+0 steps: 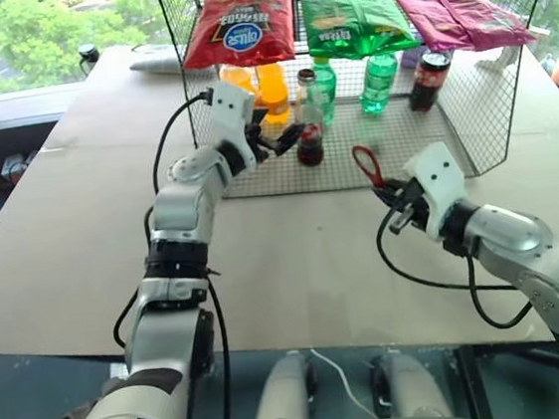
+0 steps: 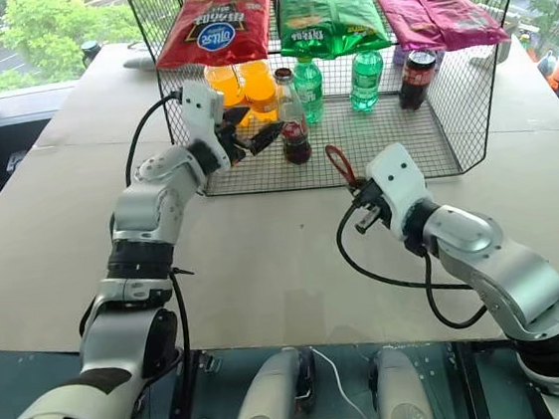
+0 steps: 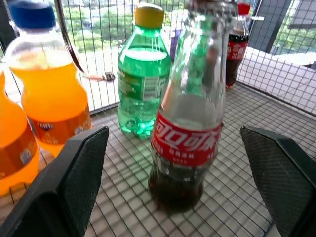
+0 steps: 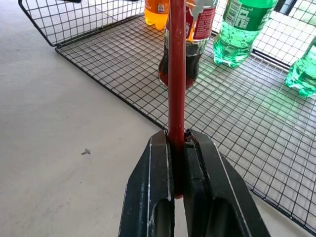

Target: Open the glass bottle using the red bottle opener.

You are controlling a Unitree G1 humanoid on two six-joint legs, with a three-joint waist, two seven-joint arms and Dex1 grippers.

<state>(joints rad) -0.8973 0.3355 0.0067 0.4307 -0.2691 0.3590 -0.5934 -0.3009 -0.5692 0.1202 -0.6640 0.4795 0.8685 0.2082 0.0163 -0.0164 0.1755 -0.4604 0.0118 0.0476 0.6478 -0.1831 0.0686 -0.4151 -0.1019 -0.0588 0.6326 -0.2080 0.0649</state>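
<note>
Wire shelf (image 1: 422, 139), glass bottle (image 1: 308, 126) ahead of open left pincer (image 1: 287, 137) fingers

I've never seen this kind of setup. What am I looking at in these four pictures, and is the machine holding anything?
It is a two-armed humanoid robot. Two pictures come from its head, looking down over a table; the other two come from cameras on its wrists. On the table stands a wire rack with snack bags on top and drink bottles inside. The left pincer is open, its fingers reaching toward the glass bottle without touching it. The right pincer is shut on the red bottle opener, held over the table in front of the rack.
</note>
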